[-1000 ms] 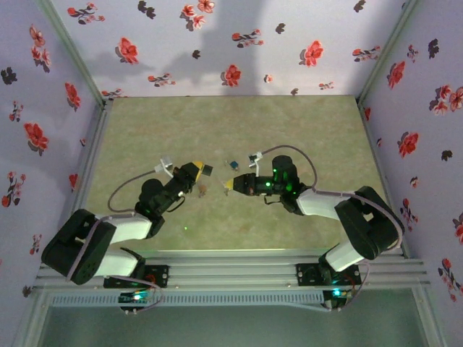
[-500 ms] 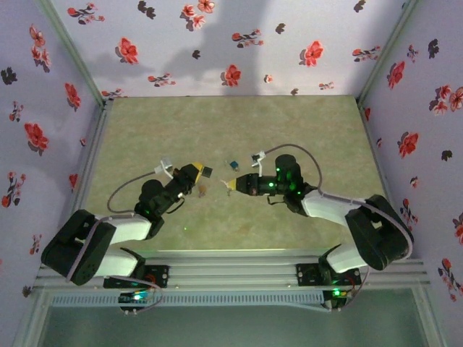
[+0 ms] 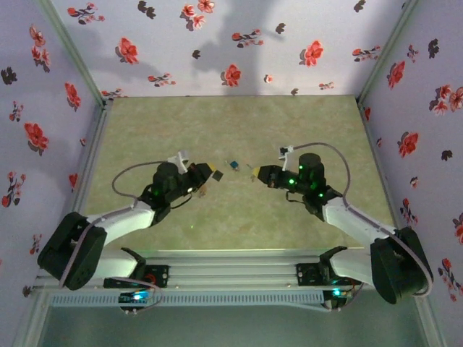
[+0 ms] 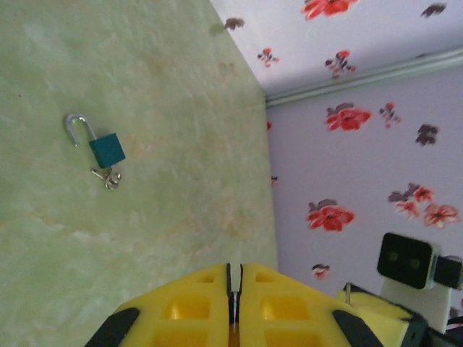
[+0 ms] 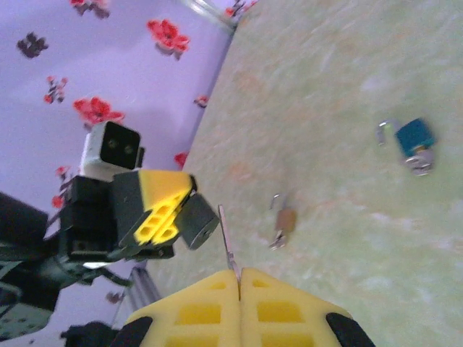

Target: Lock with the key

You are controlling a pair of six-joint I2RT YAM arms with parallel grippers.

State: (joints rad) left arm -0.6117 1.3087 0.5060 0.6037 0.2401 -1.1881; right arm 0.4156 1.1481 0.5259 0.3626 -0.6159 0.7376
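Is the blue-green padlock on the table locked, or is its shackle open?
Open. In the left wrist view, the padlock has one leg of its shackle ending free beside the body, not inside it.

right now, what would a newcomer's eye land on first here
The flowered purple walls around the green table, then the left gripper and right gripper, yellow-tipped and shut, facing each other mid-table. Between them lies a teal padlock, shackle open, keys at its base; a thin metal blade juts from the right gripper's tips.

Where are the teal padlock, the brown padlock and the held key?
teal padlock [image 4: 107,150]: left wrist view, on its body.
brown padlock [image 5: 286,218]: right wrist view, on its body.
key [image 5: 226,238]: right wrist view, middle of blade.
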